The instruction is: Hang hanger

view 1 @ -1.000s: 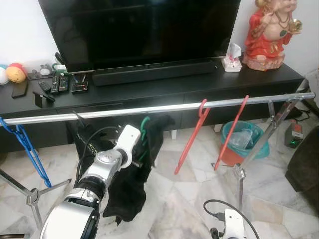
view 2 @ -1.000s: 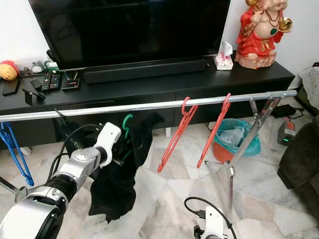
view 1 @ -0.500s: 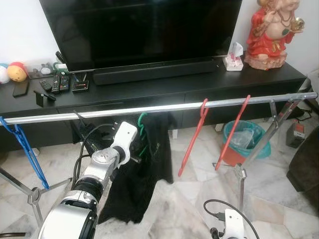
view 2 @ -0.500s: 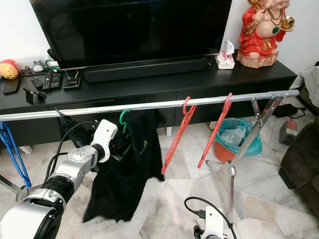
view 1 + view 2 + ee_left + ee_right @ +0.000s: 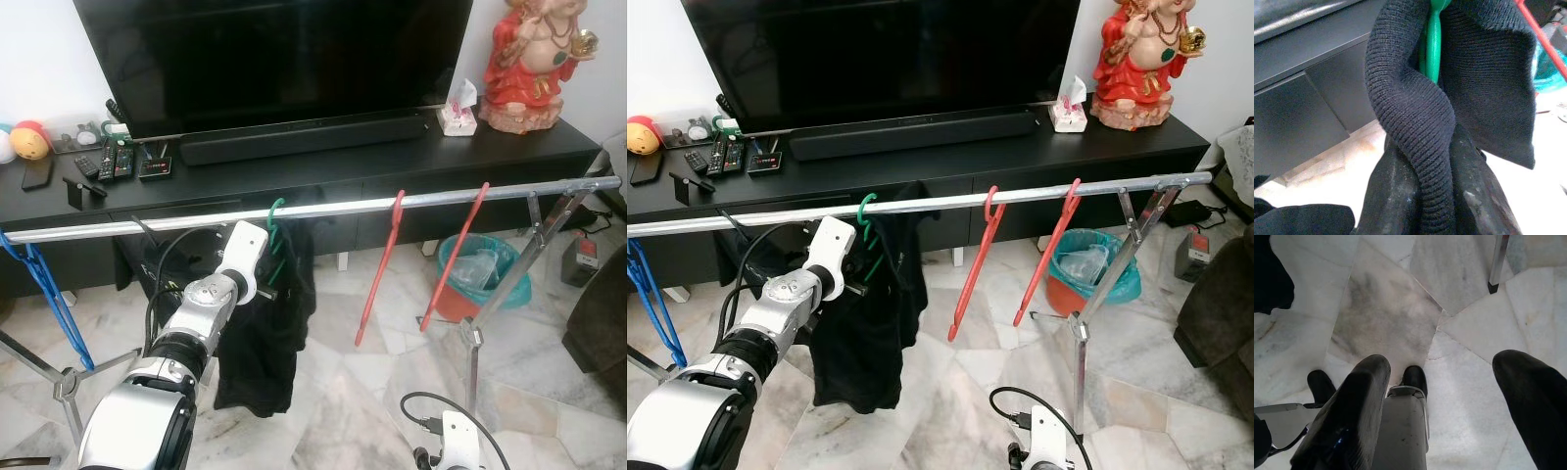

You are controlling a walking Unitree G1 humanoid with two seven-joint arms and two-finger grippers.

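A green hanger carries a black knitted garment. Its hook sits at the silver rail and looks to be over it. My left gripper is just under the rail, left of the garment's neck. In the left wrist view my left gripper is shut on the hanger with a fold of the garment between its fingers. My right arm hangs idle low down, and my right gripper is open above the marble floor.
Two red hangers hang further right on the rail, and a blue one at its left end. Behind stands a black TV bench with remotes. A teal bin and the rail's stand leg are at the right.
My left gripper has lifted the green hanger from below the rail up to it. The garment, swinging and spread out before, now hangs straight down.
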